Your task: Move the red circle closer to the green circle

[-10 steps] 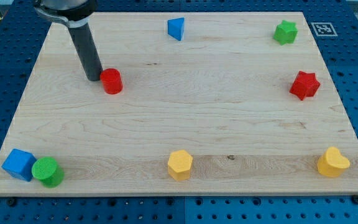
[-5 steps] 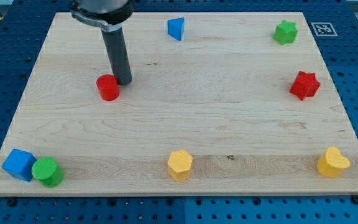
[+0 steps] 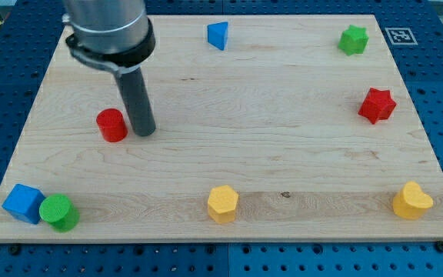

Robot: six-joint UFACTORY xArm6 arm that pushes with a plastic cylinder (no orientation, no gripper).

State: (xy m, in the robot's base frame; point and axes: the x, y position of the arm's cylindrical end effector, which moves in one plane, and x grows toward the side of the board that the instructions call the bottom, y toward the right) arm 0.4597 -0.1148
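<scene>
The red circle [image 3: 112,125] lies on the wooden board's left half. My tip [image 3: 144,132] rests on the board just to the red circle's right, close to it or touching it. The green circle [image 3: 58,211] sits near the view's bottom left corner, well below and left of the red circle. It touches a blue cube [image 3: 23,203] on its left.
A blue triangle [image 3: 218,35] is at the top middle and a green star [image 3: 353,39] at the top right. A red star [image 3: 378,105] is at the right. A yellow hexagon [image 3: 223,203] is at the bottom middle and a yellow heart [image 3: 411,201] at the bottom right.
My tip went from the red circle's left side round to its right and moved down. The red circle slid down and to the left, nearer the green circle.
</scene>
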